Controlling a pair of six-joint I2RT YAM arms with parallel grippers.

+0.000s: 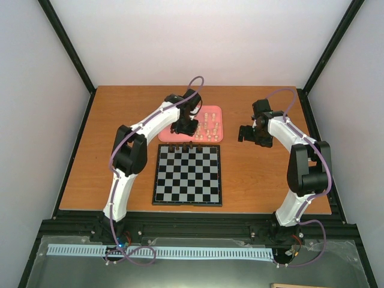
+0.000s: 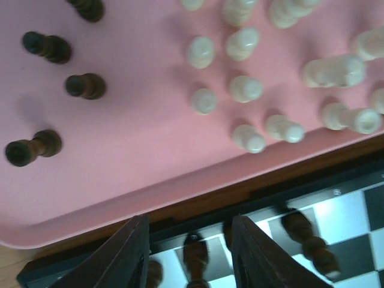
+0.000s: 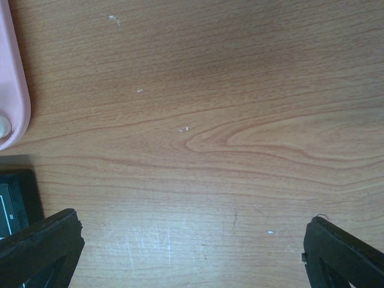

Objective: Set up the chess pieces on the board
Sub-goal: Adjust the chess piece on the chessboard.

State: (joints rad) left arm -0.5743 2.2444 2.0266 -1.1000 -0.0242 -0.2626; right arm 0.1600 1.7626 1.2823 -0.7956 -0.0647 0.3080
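The left arm (image 1: 120, 193) and right arm (image 1: 291, 207) share white links, black joints and looping purple cables (image 1: 197, 78).

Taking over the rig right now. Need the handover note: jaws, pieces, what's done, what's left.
Left gripper: jaws partly open, low over the far edge of the board, either side of a standing dark piece, apparently not touching it.
Right gripper: jaws open, empty, over bare table right of the pink tray.
Done: a few dark pieces on the board's far row.
Left: at least four dark ones and all the cream pieces are in the tray, the cream ones all standing.
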